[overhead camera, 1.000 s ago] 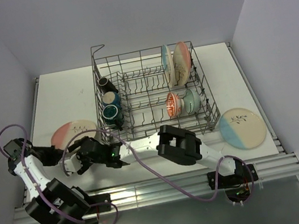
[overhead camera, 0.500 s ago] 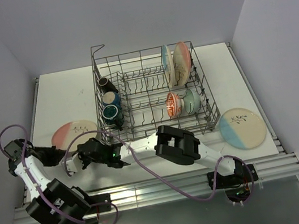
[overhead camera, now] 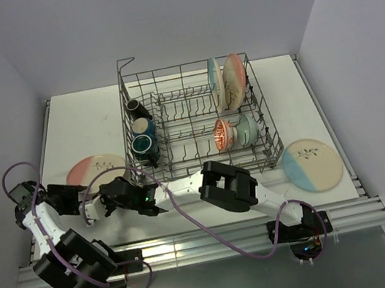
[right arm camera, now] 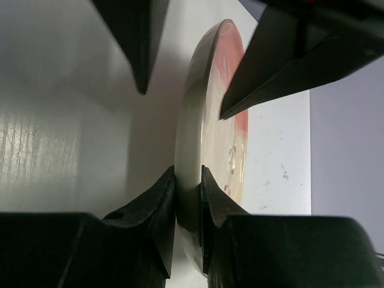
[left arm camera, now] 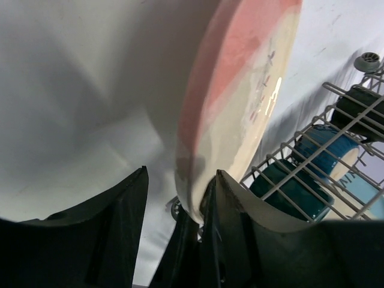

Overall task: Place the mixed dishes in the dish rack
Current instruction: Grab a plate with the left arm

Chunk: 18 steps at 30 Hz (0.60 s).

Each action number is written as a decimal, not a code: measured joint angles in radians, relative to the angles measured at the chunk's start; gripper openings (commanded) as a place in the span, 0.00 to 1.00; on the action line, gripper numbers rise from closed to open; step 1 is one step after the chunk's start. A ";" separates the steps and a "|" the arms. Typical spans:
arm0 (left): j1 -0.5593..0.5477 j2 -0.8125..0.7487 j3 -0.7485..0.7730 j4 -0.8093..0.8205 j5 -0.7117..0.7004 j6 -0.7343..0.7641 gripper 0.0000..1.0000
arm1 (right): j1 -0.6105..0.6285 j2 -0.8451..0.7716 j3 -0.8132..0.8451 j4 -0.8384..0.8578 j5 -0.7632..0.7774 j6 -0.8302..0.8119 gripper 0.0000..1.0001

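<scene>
Two grippers meet at the pink-and-cream plate (overhead camera: 95,167), out on the table (overhead camera: 79,126) just left of the dish rack (overhead camera: 165,70). Right gripper (right arm camera: 188,174) is pinching the plate's rim tight. Left gripper (left arm camera: 182,171) just straddles it, jaws spread, not gripping anything.

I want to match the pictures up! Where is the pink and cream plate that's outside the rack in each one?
Top external: the pink and cream plate is at the left, to the left of the dish rack.
Left wrist: the plate fills the upper middle, seen nearly edge-on.
Right wrist: the plate is in the centre, edge-on, pinched by the right tool.
Shared landmark: the white table.
</scene>
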State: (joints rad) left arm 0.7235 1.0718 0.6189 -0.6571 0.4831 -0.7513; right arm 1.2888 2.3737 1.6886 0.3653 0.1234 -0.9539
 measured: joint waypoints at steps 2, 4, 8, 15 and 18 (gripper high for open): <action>0.000 0.013 -0.016 0.021 0.003 0.002 0.57 | 0.000 0.000 0.000 0.002 0.000 0.006 0.00; 0.000 0.035 -0.027 0.047 0.010 0.003 0.61 | 0.000 0.000 0.000 0.005 0.000 0.014 0.00; 0.000 0.084 -0.031 0.117 0.029 0.003 0.63 | 0.000 0.000 0.000 0.010 0.000 0.031 0.00; 0.000 0.175 -0.031 0.245 0.079 -0.004 0.51 | -0.004 -0.005 0.003 0.013 -0.001 0.068 0.00; 0.000 0.198 -0.031 0.292 0.113 -0.023 0.44 | -0.005 -0.006 0.010 0.008 -0.001 0.087 0.00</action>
State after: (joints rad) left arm 0.7235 1.2694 0.5884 -0.3649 0.5957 -0.7738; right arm 1.2839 2.3676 1.6989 0.3733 0.1223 -0.8665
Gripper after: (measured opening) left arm 0.485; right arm 0.234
